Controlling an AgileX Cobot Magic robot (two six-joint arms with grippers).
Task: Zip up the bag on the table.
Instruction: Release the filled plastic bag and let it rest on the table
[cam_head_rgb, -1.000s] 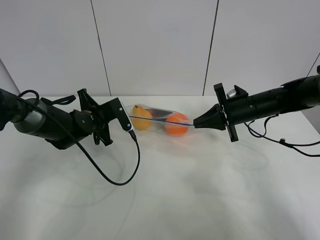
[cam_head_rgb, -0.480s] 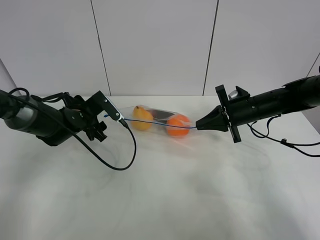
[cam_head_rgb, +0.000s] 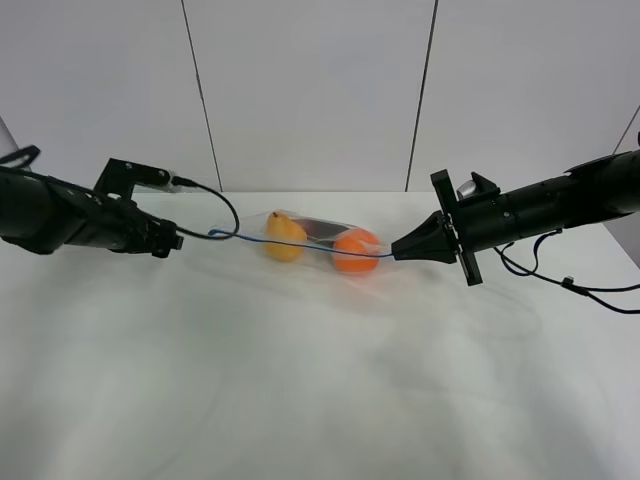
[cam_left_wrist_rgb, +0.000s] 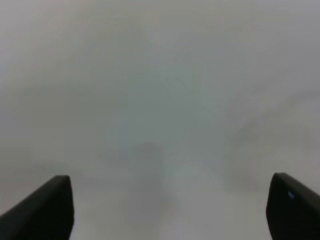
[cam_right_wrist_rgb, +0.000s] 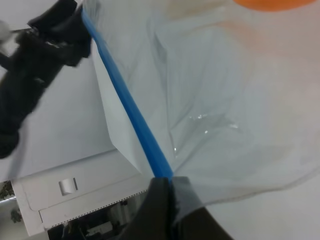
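Observation:
The clear bag lies at the back middle of the white table, with a yellow fruit and an orange fruit inside. Its blue seal strip runs taut from left to right. My right gripper is shut on the strip's right end; the right wrist view shows its fingers pinching the blue strip. My left gripper is left of the bag, apart from it. In the left wrist view it is open with only blurred white surface between its tips.
The left arm's black cable loops just above the bag's left end. The right arm's cable lies on the table at the right. A white panelled wall stands behind the table's far edge.
My left gripper has drawn back to the left, off the bag's left end, and now stands open and apart from it. The right gripper has kept its hold in place.

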